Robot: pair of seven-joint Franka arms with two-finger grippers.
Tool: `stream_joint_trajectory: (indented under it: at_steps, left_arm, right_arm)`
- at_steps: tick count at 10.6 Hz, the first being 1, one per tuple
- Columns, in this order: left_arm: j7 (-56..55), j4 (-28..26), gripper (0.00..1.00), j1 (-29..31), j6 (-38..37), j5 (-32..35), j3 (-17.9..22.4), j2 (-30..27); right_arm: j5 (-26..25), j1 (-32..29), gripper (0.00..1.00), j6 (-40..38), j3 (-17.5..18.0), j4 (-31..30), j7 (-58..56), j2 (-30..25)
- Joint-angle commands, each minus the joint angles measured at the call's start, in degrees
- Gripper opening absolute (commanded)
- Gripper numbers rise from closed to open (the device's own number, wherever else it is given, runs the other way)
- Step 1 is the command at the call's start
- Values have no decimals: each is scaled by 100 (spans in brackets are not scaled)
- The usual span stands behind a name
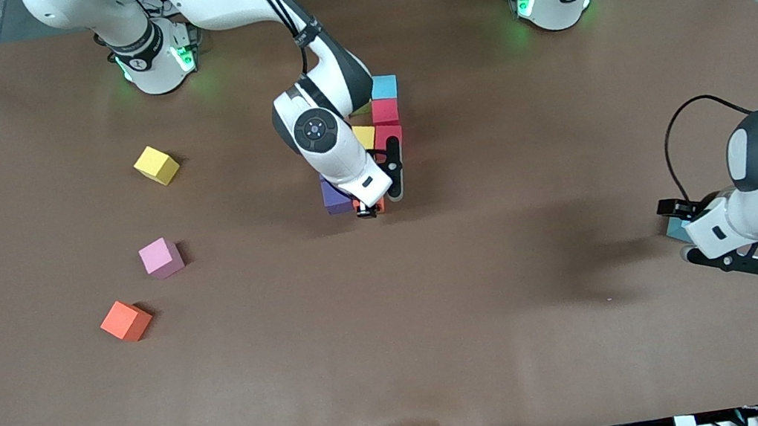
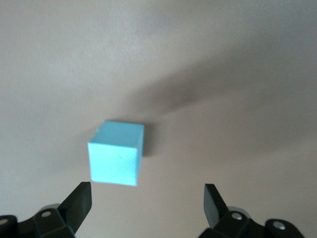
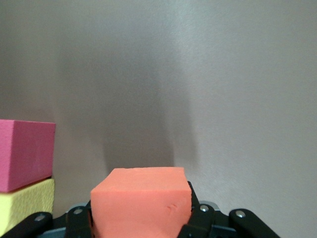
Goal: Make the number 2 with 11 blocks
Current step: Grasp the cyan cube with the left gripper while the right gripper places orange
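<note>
My right gripper [image 1: 369, 208] is shut on an orange block [image 3: 141, 203], low beside a purple block [image 1: 335, 195] at the near end of the partial number 2. That cluster also has a light blue block [image 1: 384, 87], a pink-red block [image 1: 385, 111], a yellow block [image 1: 364, 136] and a red block [image 1: 388, 138]; my arm hides part of it. The right wrist view shows a pink block [image 3: 25, 153] and a yellow one [image 3: 25, 203] beside the held block. My left gripper [image 2: 147, 208] is open well above a lone light blue block [image 2: 116, 153] at the left arm's end [image 1: 673, 228].
Three loose blocks lie toward the right arm's end: yellow [image 1: 156, 164], pink [image 1: 161, 257] and orange [image 1: 125, 321], the orange nearest the front camera. Brown table cover [image 1: 445, 353] spreads around them.
</note>
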Motion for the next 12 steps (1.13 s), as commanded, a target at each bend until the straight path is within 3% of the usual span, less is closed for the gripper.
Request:
stream_joint_trajectory:
  at_steps: [1,4,8,12]
  left_arm:
    - [744,-55,100,160,337,482,-70,119]
    - [1359,-64,100,396,522,431,-70,313]
    - [1352,-64,100,538,523,-59,-70,611]
    - [1343,-81,100,670,523,-97,-61,788]
  right_arm:
    - [-73,-107,11,173,166,-171,-168,-60]
    - [-82,-194,11,191,166,-329,-450,-60]
    - [-82,-186,11,261,166,-426,-468,-69]
    - [-82,-151,11,534,166,-654,-468,-69]
